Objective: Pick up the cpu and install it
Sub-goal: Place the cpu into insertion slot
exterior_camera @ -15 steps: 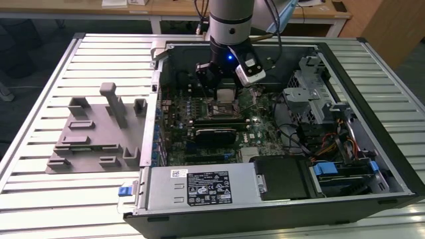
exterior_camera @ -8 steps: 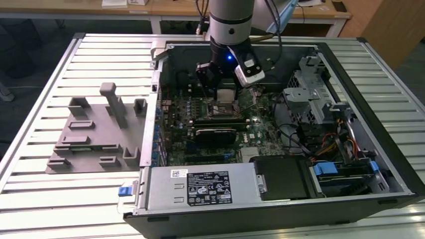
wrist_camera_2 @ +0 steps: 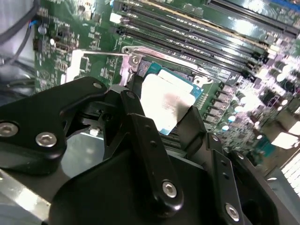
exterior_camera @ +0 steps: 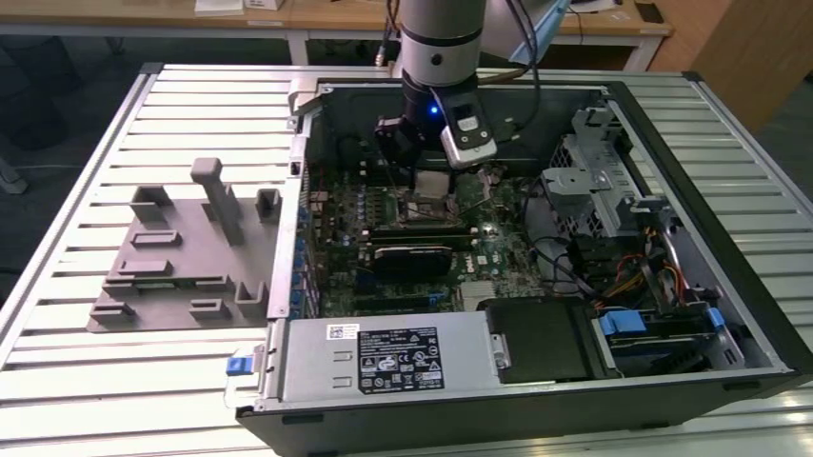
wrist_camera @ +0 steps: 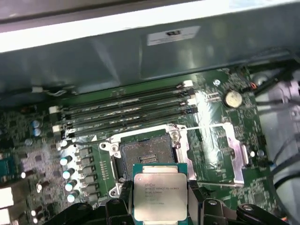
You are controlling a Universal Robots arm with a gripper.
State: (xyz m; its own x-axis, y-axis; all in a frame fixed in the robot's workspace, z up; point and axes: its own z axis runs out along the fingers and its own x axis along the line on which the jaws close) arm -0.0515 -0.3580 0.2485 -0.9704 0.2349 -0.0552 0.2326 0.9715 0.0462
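My gripper (wrist_camera: 159,199) is shut on the cpu (wrist_camera: 159,191), a small square chip with a pale silver top on a green base, clamped by two opposite edges between the black fingers (wrist_camera: 123,202). In the first wrist view the chip hangs level, just above and slightly to one side of the open socket (wrist_camera: 143,157) on the motherboard (wrist_camera: 42,159). The second wrist view shows the cpu (wrist_camera_2: 165,99) between the fingers (wrist_camera_2: 190,123), over the socket's metal frame (wrist_camera_2: 133,55). In the exterior view the gripper (exterior_camera: 432,171) reaches down into the open computer case (exterior_camera: 711,314).
The socket's load plate (wrist_camera: 220,157) is swung open beside it. Memory slots (wrist_camera: 126,110) run just past the socket. A black module (exterior_camera: 413,255), a power supply (exterior_camera: 381,357) and a drive cage (exterior_camera: 597,181) fill the case. Grey holder blocks (exterior_camera: 178,257) sit on the slatted table at the exterior view's left.
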